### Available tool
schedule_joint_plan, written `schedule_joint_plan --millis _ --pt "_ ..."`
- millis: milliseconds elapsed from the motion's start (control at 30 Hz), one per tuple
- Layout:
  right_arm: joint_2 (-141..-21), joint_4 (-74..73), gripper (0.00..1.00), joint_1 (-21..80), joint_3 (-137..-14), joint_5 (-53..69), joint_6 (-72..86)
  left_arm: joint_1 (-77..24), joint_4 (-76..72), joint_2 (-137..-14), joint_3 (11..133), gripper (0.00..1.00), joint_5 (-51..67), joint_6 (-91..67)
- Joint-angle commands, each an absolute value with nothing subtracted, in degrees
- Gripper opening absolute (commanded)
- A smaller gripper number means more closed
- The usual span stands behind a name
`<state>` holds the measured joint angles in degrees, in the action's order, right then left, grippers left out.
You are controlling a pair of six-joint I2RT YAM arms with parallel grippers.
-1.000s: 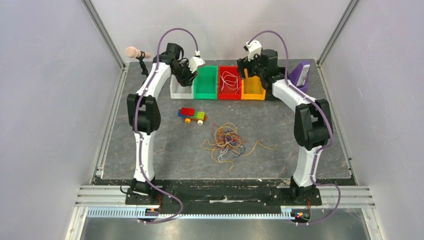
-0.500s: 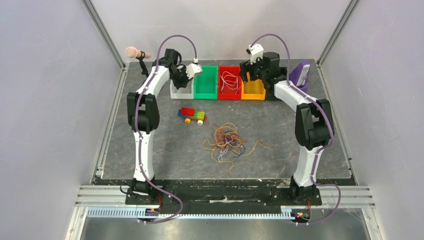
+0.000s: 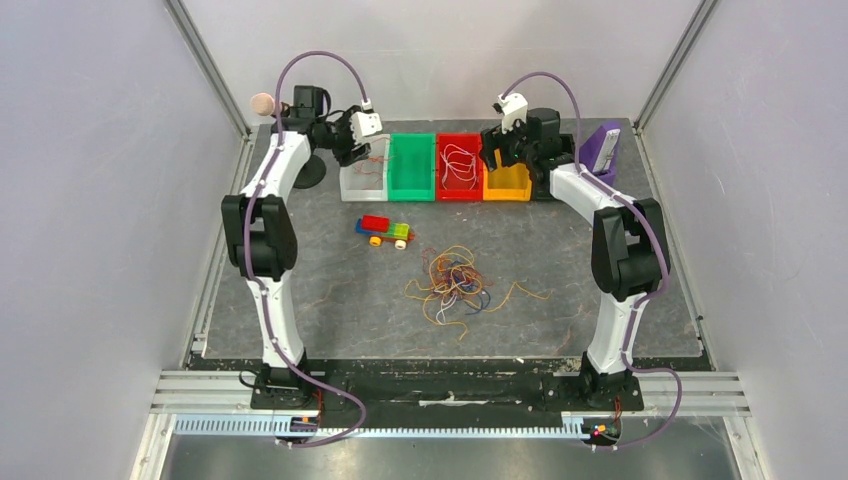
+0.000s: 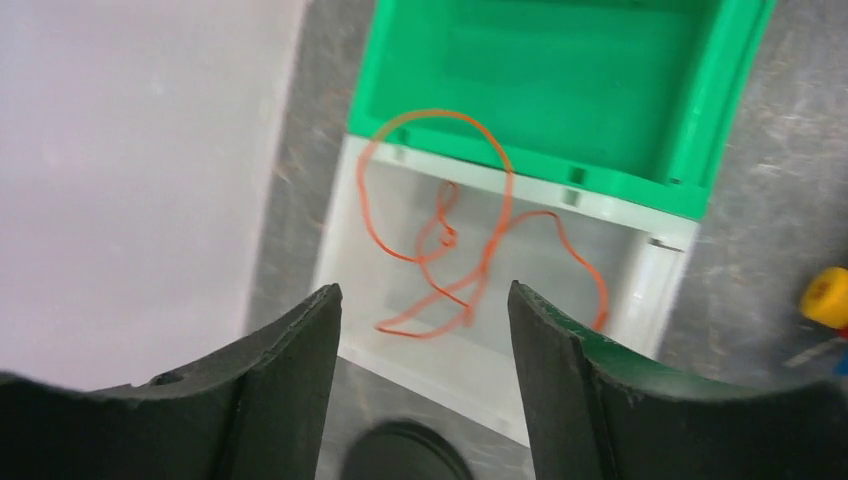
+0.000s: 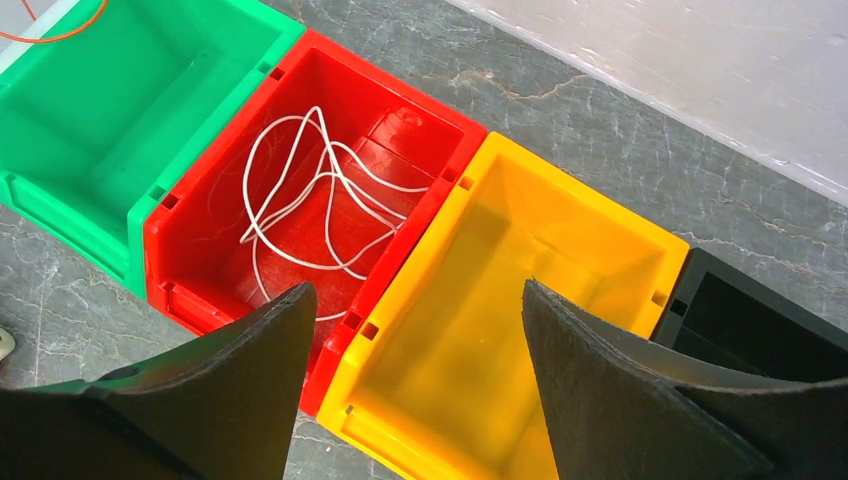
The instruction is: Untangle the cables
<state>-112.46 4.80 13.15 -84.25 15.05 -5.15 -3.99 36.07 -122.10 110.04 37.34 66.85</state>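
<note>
— Grey stone-patterned table mat (image 3: 600, 290), pale walls around it. What is on the left?
— The robot's left gripper (image 4: 425, 295) hangs above a white plastic bin (image 4: 660, 270), its black jaws wide apart with nothing between them. A thin orange cable (image 4: 500, 200) lies looped in that bin. A second ago this arm was nearer the green plastic bin (image 4: 700, 120) next door.
— So one strand is sorted?
— It looks released, yes. The multicoloured tangle of cables (image 3: 455, 285) sits mid-mat, unchanged and well apart from both arms, so most of the untangling remains.
— And further right?
— A red plastic bin (image 5: 170, 260) holds a thin white cable (image 5: 300, 200). The right gripper (image 5: 415, 290) hovers with jaws spread and nothing in them, over a yellow plastic bin (image 5: 600, 210).
</note>
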Motion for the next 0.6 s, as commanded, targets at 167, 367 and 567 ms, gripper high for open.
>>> schedule_joint_plan --millis 167,367,567 --pt "-110.39 4.77 0.78 12.32 -84.70 15.95 -5.38 -5.98 50.32 -131.95 125.83 0.54 41.31 87.87" --pt "-111.48 3.96 0.78 12.00 -85.73 16.24 -4.66 -6.70 50.99 -133.18 125.25 0.55 40.00 89.97" --pt "-112.09 3.51 0.78 11.93 -86.21 16.41 -3.83 -7.37 49.86 -134.69 125.18 0.47 37.33 91.15"
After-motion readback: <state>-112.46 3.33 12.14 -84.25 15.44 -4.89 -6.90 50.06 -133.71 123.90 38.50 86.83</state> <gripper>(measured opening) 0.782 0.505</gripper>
